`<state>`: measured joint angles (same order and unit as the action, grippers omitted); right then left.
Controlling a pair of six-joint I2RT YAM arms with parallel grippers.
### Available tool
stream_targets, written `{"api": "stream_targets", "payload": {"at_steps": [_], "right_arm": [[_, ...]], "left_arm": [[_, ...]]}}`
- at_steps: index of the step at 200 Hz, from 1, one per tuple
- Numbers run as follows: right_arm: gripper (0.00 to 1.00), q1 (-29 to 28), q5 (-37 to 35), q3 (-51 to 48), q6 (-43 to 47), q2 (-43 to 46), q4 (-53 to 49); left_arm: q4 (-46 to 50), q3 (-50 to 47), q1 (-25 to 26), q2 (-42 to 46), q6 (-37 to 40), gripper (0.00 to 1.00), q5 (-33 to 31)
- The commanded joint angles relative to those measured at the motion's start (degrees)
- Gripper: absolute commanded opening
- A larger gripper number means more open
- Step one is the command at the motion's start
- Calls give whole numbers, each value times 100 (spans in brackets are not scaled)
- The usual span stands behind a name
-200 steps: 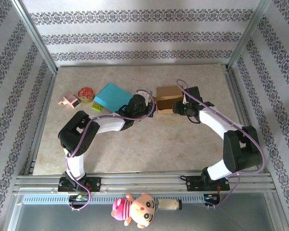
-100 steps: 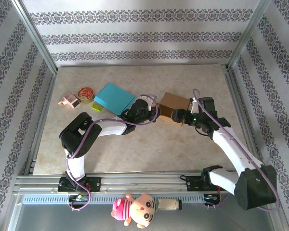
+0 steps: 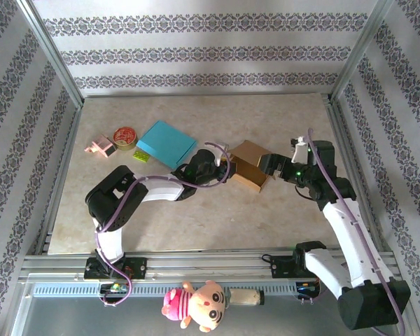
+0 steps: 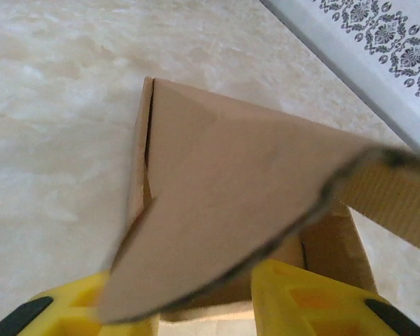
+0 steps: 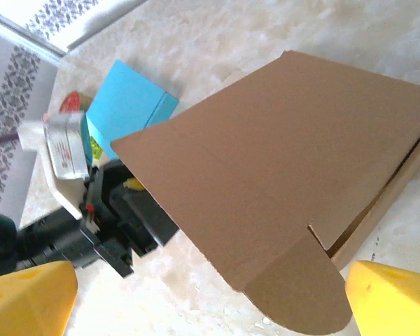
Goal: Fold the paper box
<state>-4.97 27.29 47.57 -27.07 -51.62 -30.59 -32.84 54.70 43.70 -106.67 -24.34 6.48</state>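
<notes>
The brown paper box [image 3: 248,155] lies at mid-table, turned at an angle, its lid flap raised. My left gripper [image 3: 222,168] is at the box's left end. In the left wrist view its yellow fingers [image 4: 315,301] flank the near end of the box [image 4: 231,175], closed partway onto it, and the flap hides the left finger's tip. My right gripper [image 3: 268,165] sits just off the box's right corner. Its jaws [image 5: 210,287] stand wide open and empty, facing the lid [image 5: 287,140] and its rounded tab. The left arm's black wrist [image 5: 119,217] shows behind the box.
A blue box [image 3: 166,142] lies left of the paper box, with a tape roll [image 3: 124,136], a pink object [image 3: 99,146] and a small green item [image 3: 141,156] further left. Patterned walls and metal rails enclose the table. A plush toy [image 3: 196,302] lies beyond the front rail.
The box has slid toward the front and rotated, the left gripper following it. The right gripper has drawn back to the right, off the box.
</notes>
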Motion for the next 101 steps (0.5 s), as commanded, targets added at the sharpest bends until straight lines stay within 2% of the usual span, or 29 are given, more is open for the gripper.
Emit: {"api": "stream_targets", "payload": {"at_steps": [1, 22, 46, 58, 73, 88, 101], "right_arm": [[98, 65, -335, 359, -605, -53, -221], [98, 69, -571, 766, -922, -773, -402], [98, 61, -1152, 904, -878, -1443, -463], [98, 12, -1551, 861, -699, -1649, -477], [98, -13, -1852, 778, -490, -1948, -544], [98, -28, -1811, 387, -455, -2130, -369], [98, -38, -1733, 17, -537, -2251, -128]], "left_arm": [[-322, -262, 125, 423, 59, 42, -49], [-454, -590, 152, 768, 28, 48, -53], [-218, -924, 174, 1593, -203, 45, 108], [591, -766, 166, 2159, -340, 39, 46], [2145, -38, 87, 2558, -415, 39, -120], [3665, 1012, -218, 2351, -587, 39, 21], [4505, 1962, -483, 1830, -646, 39, 416]]}}
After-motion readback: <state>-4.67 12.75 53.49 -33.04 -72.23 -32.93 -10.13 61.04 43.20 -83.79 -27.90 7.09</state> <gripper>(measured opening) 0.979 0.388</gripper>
